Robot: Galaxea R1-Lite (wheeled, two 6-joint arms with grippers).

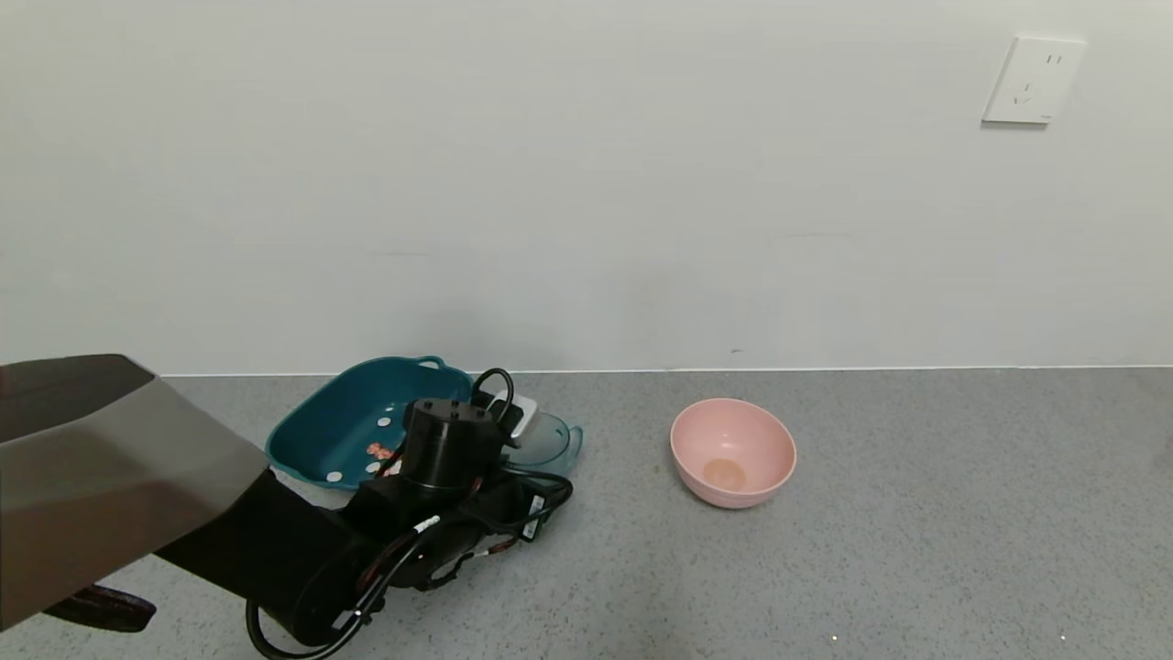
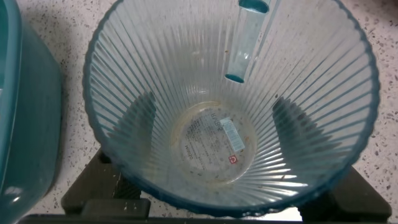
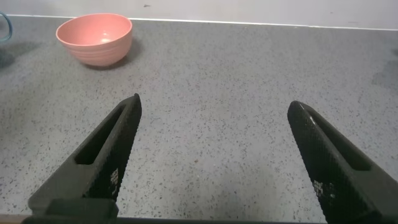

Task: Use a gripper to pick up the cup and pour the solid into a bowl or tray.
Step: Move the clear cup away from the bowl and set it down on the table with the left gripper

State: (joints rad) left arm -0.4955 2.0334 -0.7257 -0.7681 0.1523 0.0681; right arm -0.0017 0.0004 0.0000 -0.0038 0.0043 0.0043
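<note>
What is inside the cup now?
Nothing loose: the left wrist view looks straight into the cup, held by the left gripper, and shows only its ribbed walls and a label on the bottom. The orange and white pieces lie in the tub; the arm covers some.

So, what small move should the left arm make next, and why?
Probably set the cup down on the counter beside the tub and open the left tool. The left wrist view shows the cup empty, only a label on its bottom, while the orange-red and white pieces already lie in the tub. The right tool is open, over bare counter.
</note>
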